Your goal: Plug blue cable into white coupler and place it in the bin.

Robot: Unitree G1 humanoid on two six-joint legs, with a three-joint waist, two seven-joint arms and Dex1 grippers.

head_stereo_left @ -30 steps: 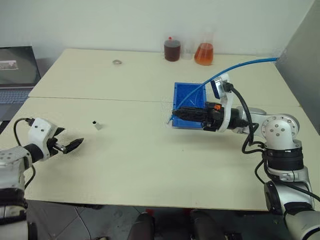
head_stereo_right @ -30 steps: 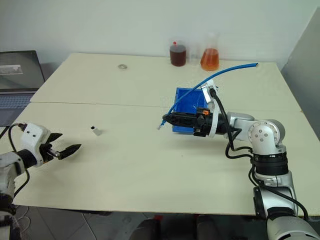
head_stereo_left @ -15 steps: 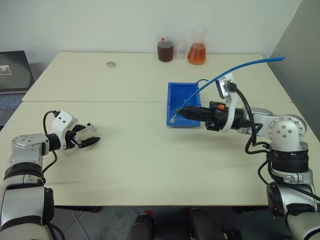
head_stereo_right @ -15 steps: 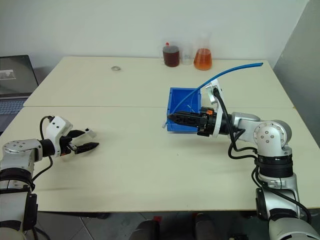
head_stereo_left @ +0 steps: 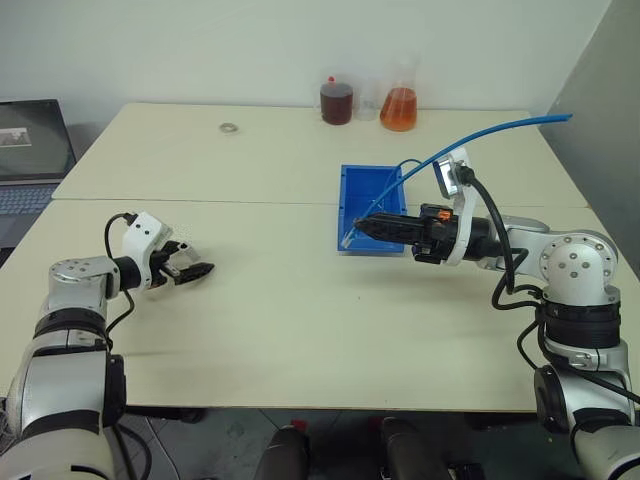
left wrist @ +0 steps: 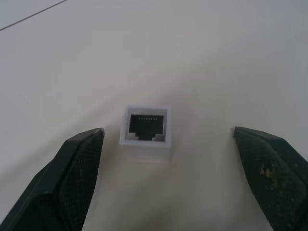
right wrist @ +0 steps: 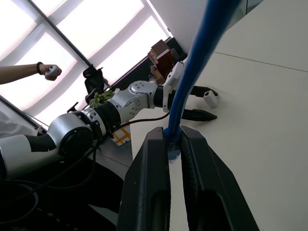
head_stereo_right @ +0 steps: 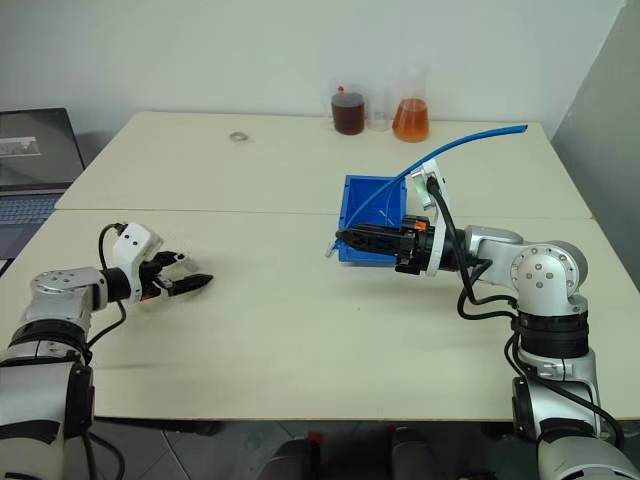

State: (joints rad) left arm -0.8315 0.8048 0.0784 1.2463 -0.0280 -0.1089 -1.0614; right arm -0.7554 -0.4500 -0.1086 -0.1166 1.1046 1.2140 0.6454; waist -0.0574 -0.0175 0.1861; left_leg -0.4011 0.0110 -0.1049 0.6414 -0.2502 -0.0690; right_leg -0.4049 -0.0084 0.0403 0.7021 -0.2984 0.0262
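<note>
Standing on table (head_stereo_left: 300, 330): flasks (head_stereo_left: 399, 108).

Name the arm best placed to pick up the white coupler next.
Left. Its open pincer already brackets the white coupler on the table. The right pincer is shut on the blue cable, over by the bin.

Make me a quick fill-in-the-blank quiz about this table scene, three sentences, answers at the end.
1. The right claw is shut on the ____ cable.
2. The white coupler rests on the table between the two fingers of the open ____ claw.
3. The bin on the table is ____ in colour.

Missing words: blue; left; blue
</note>
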